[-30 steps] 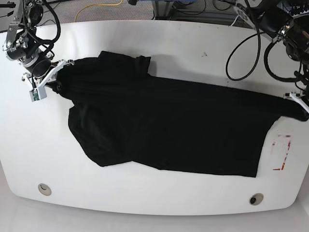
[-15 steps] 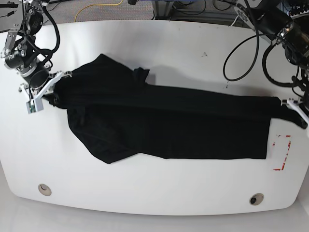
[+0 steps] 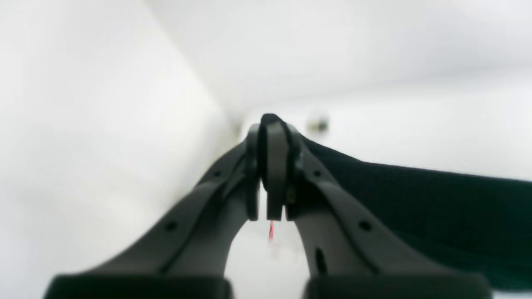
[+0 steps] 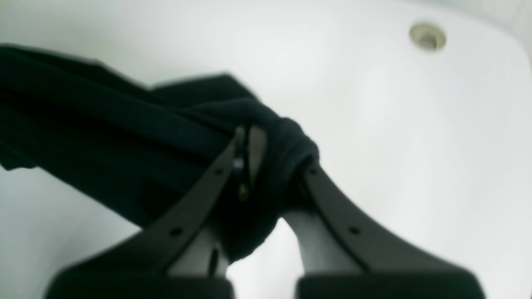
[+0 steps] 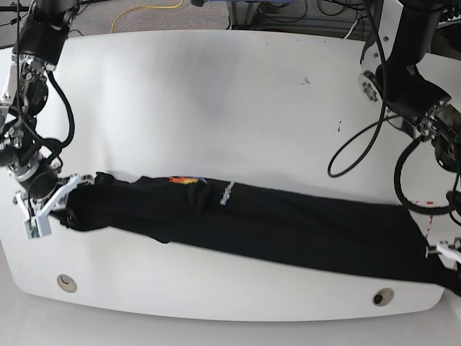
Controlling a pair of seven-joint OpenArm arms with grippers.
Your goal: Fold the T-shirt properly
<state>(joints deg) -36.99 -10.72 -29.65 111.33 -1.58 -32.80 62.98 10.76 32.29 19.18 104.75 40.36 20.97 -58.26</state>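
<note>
The black T-shirt (image 5: 288, 223) is pulled out into a long narrow band across the front of the white table (image 5: 216, 94). A small orange and yellow graphic (image 5: 184, 180) shows on its upper edge. My right gripper (image 5: 65, 191) is shut on the band's left end. In the right wrist view, that gripper (image 4: 266, 153) has a thick bunch of black T-shirt (image 4: 124, 137) wrapped between its fingers. My left gripper (image 5: 448, 251) is shut on the T-shirt's right end near the table's corner. In the left wrist view, the cloth (image 3: 415, 199) trails off to the right of that gripper (image 3: 272, 141).
Two round holes (image 5: 66, 282) (image 5: 382, 296) sit near the table's front edge. A red mark (image 5: 426, 205) shows just above the shirt's right end. Black cables (image 5: 353, 137) hang from the arm on the right. The table's rim runs close below the shirt.
Both grippers have moved toward the table's front edge, dragging the shirt with them. The shirt has gone from a broad spread to a narrow band, and its graphic now shows.
</note>
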